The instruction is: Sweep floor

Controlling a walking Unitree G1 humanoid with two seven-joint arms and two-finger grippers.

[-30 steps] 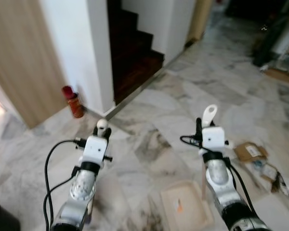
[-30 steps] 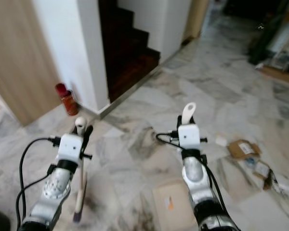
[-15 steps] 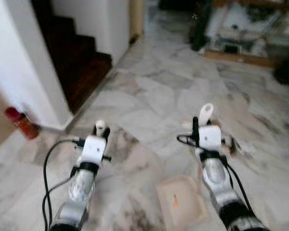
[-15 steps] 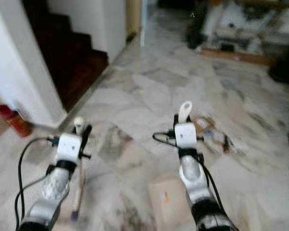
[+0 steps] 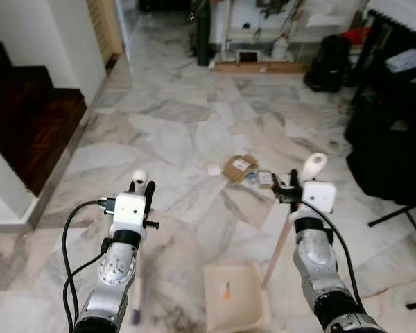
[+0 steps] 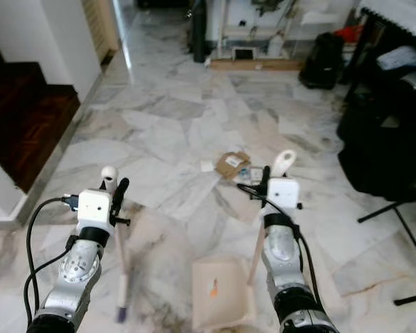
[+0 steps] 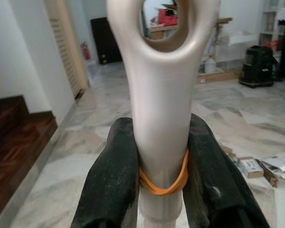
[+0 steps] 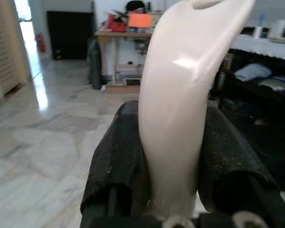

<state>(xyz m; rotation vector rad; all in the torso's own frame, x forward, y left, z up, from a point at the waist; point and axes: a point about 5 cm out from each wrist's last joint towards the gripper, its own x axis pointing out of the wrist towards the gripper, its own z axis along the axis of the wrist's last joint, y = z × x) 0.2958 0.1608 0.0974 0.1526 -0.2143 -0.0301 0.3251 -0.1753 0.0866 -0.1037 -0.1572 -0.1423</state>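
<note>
My left gripper (image 5: 140, 187) is shut on the cream handle of a broom (image 7: 161, 95), whose stick runs down to the bristles (image 5: 135, 316) on the marble floor. My right gripper (image 5: 299, 186) is shut on the long cream handle (image 8: 180, 95) of a dustpan (image 5: 232, 295), which rests on the floor between my arms. Scraps of cardboard and paper litter (image 5: 240, 167) lie on the floor a short way ahead of both grippers, slightly right of centre.
Dark wooden stairs (image 5: 21, 118) and a white wall corner (image 5: 0, 198) are on the left. A black bag or chair (image 5: 392, 149) with thin stand legs (image 5: 402, 215) crowds the right. Shelving (image 5: 263, 41) and a black bag (image 5: 329, 66) stand at the back.
The camera has swung right: the stairs and red canister slid off to the left, and the litter now lies ahead. Both grippers keep their hold on broom and dustpan.
</note>
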